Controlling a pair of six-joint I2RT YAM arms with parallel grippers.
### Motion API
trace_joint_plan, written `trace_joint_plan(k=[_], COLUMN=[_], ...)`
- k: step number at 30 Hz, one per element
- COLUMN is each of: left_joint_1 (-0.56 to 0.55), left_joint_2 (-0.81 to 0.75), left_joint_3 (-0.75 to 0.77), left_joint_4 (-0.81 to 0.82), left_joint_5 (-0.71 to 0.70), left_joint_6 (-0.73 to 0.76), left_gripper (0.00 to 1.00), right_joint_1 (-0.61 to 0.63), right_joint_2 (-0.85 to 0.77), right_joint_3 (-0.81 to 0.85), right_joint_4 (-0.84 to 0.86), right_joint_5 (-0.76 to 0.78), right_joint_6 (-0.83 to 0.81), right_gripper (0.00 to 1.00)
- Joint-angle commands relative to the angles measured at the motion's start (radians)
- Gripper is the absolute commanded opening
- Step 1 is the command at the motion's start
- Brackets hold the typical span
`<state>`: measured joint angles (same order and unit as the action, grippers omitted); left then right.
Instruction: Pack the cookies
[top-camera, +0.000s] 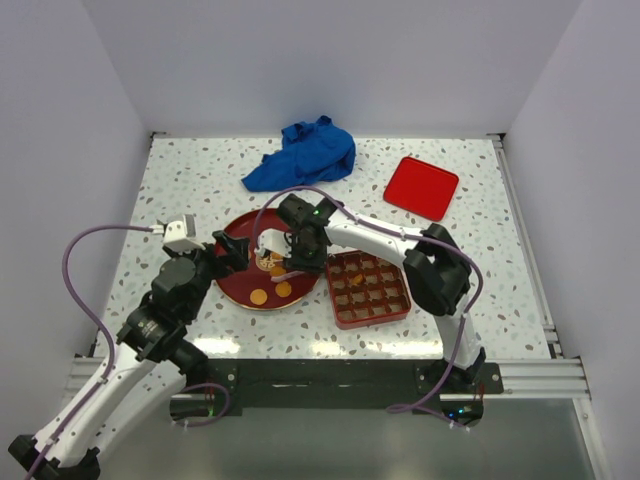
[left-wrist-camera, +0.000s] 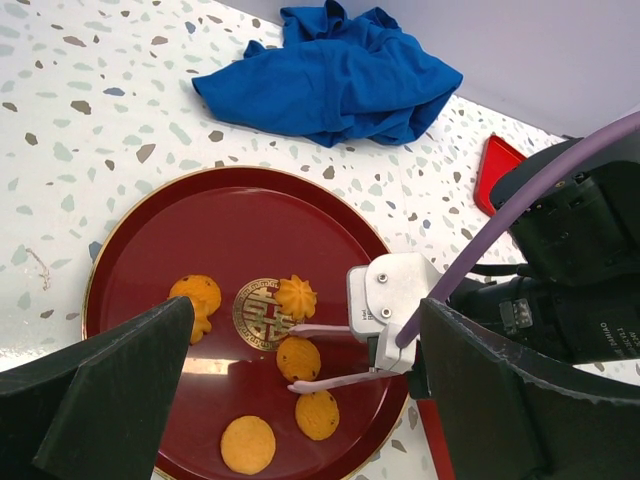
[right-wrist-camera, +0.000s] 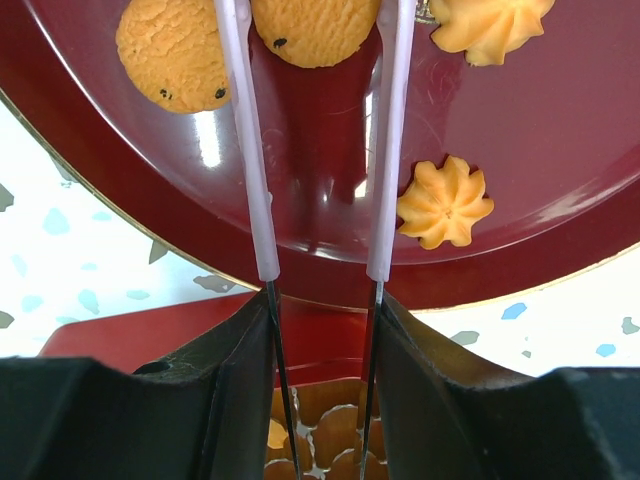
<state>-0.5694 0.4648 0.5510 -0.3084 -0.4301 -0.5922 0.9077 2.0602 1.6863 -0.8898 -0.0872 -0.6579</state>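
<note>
Several orange cookies lie on the dark red plate (top-camera: 240, 285). My right gripper (right-wrist-camera: 322, 310) is part open with pink-tipped tweezers (right-wrist-camera: 392, 150), whose tips straddle a round speckled cookie (right-wrist-camera: 315, 25) lying on the plate. In the left wrist view that cookie (left-wrist-camera: 298, 358) sits between the tweezers (left-wrist-camera: 325, 378), with a star cookie (left-wrist-camera: 296, 297) above and two round cookies (left-wrist-camera: 317, 414) below. My left gripper (left-wrist-camera: 305, 305) is open over the plate's near-left rim (left-wrist-camera: 95, 270). A dark red compartment box (top-camera: 368, 290) stands right of the plate and holds one cookie (top-camera: 357, 281).
A crumpled blue cloth (top-camera: 305, 155) lies at the back of the table. A flat red lid (top-camera: 421, 187) lies at the back right. The speckled table (top-camera: 180, 180) has walls on three sides. My right arm (top-camera: 380, 238) reaches across above the box.
</note>
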Motion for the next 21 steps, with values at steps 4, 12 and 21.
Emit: trace_joint_plan(k=[4, 12, 21], left_joint_1=[0.006, 0.006, 0.006], left_joint_2=[-0.005, 0.001, 0.011], left_joint_3=[0.004, 0.009, 0.012], left_joint_4=[0.02, 0.029, 0.038], left_joint_5=[-0.019, -0.016, -0.012], left_joint_6=[-0.014, -0.012, -0.009], left_gripper=[1.0, 1.0, 1.0], right_joint_1=[0.003, 0.003, -0.003], right_joint_2=[-0.008, -0.047, -0.164], right_joint_3=[0.019, 0.027, 0.003], right_joint_4=[0.019, 0.008, -0.004], right_joint_5=[0.015, -0.016, -0.071], right_joint_6=[0.012, 0.011, 0.012], right_gripper=[0.38, 0.25, 0.15])
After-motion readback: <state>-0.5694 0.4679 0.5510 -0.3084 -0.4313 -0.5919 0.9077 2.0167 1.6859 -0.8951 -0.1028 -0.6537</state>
